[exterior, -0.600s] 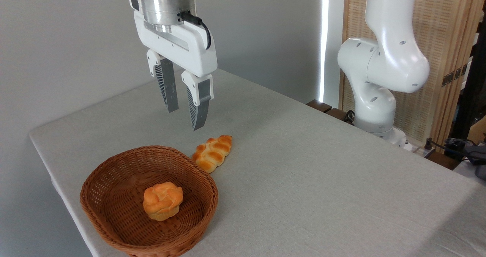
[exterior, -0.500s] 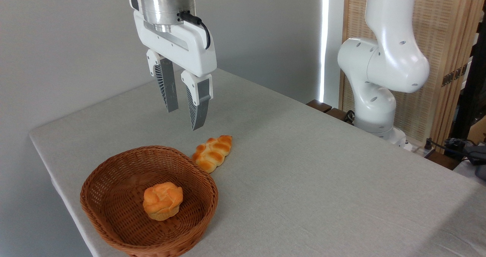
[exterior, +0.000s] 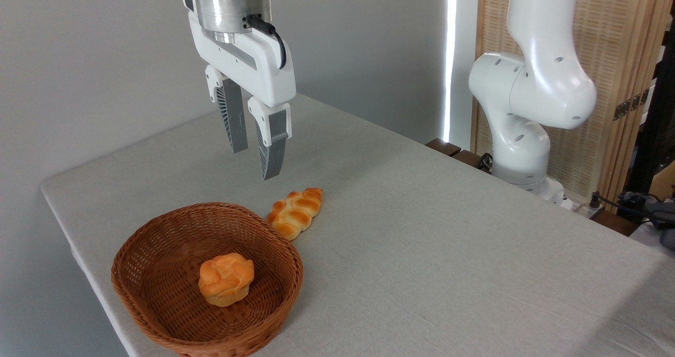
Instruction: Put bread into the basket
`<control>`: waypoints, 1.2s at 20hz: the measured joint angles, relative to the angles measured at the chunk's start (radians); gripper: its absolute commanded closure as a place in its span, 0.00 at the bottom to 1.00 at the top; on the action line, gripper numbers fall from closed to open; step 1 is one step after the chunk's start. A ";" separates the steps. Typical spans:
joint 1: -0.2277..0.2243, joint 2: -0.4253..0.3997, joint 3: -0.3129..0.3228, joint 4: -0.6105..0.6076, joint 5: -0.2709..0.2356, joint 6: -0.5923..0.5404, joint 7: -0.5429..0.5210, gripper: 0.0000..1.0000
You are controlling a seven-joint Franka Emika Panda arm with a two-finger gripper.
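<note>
My gripper (exterior: 254,163) is hanging with its jaws fully open, gripping nothing, above and behind the basket (exterior: 158,235). The bread (exterior: 295,213) is lying on the table (exterior: 422,251), touching the basket's far right rim. A round bun (exterior: 225,278) is sitting inside the basket. No writing is showing.

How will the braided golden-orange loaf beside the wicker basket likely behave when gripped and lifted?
The braided golden-orange loaf lies flat and long on the grey table, so it probably won't roll. Its knobbly plaits should give the fingers purchase. It looks light; gripped near the tapered end, it may tilt.
</note>
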 measured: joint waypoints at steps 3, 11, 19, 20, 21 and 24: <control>0.000 0.000 0.000 0.002 0.000 0.000 -0.010 0.00; -0.001 0.000 -0.001 0.002 -0.001 -0.020 -0.013 0.00; -0.005 0.000 -0.011 -0.003 -0.001 -0.052 -0.028 0.00; -0.010 0.000 -0.012 -0.009 -0.001 -0.052 -0.043 0.00; -0.020 -0.003 -0.013 -0.019 -0.001 -0.048 -0.056 0.00; -0.048 -0.041 -0.015 -0.090 -0.001 -0.010 -0.081 0.00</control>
